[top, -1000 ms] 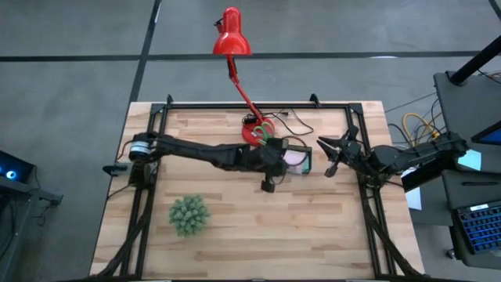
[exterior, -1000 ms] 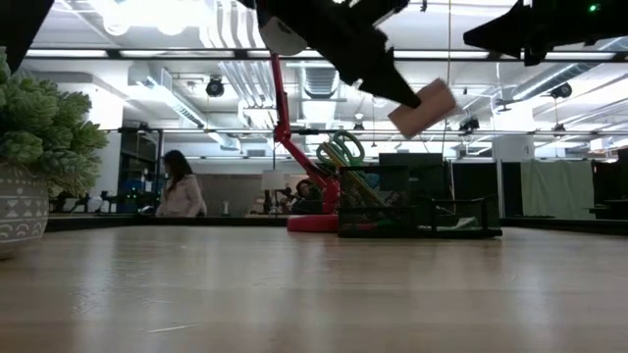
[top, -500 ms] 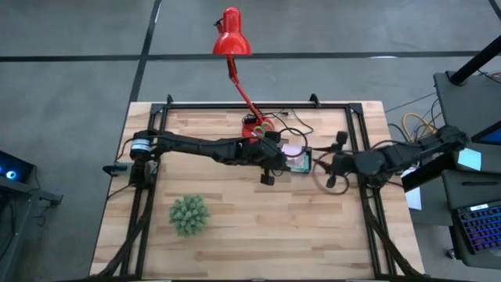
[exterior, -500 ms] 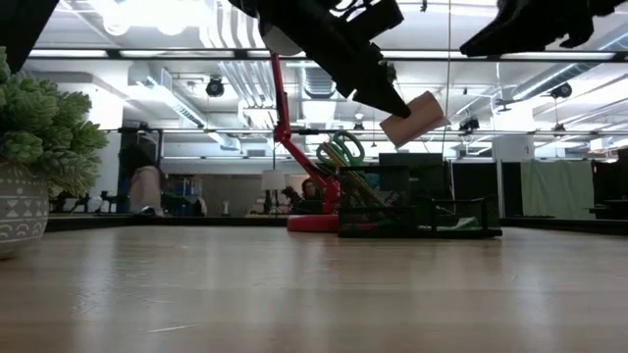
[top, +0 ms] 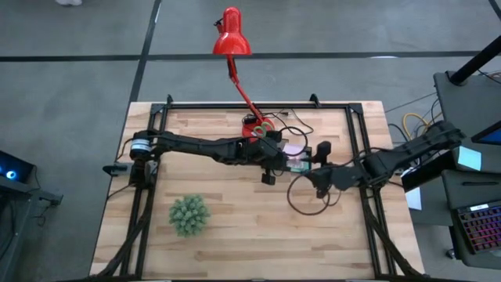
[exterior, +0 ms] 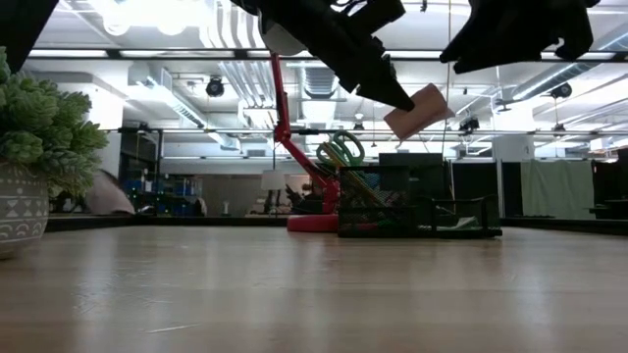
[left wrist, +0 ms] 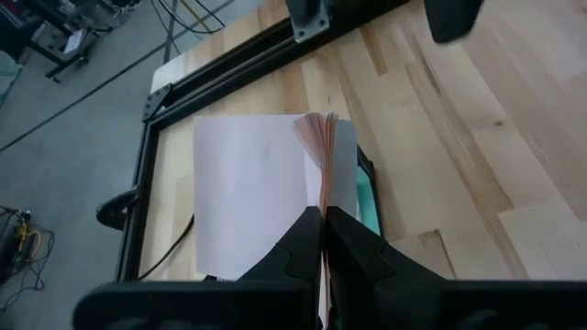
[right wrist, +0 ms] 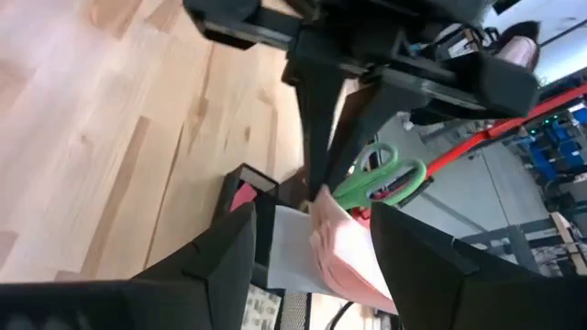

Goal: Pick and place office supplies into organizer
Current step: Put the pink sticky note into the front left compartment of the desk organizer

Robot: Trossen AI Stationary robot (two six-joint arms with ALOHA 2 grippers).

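Wooden table (top: pixel 235 235) is carrying the black organizer (exterior: pixel 417 221) near its far edge; above it, the left gripper (exterior: pixel 397 98) is pinching a pink sticky pad (exterior: pixel 417 110), while the right gripper (top: pixel 319 168) is hovering open just right.

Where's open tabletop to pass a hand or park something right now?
Free: the near strip right of the fuzzy green ball, and the far-left corner behind the left arm. Crowded: mid-table, where the left gripper holds the pink sticky-note pad over the organizer, right gripper alongside.
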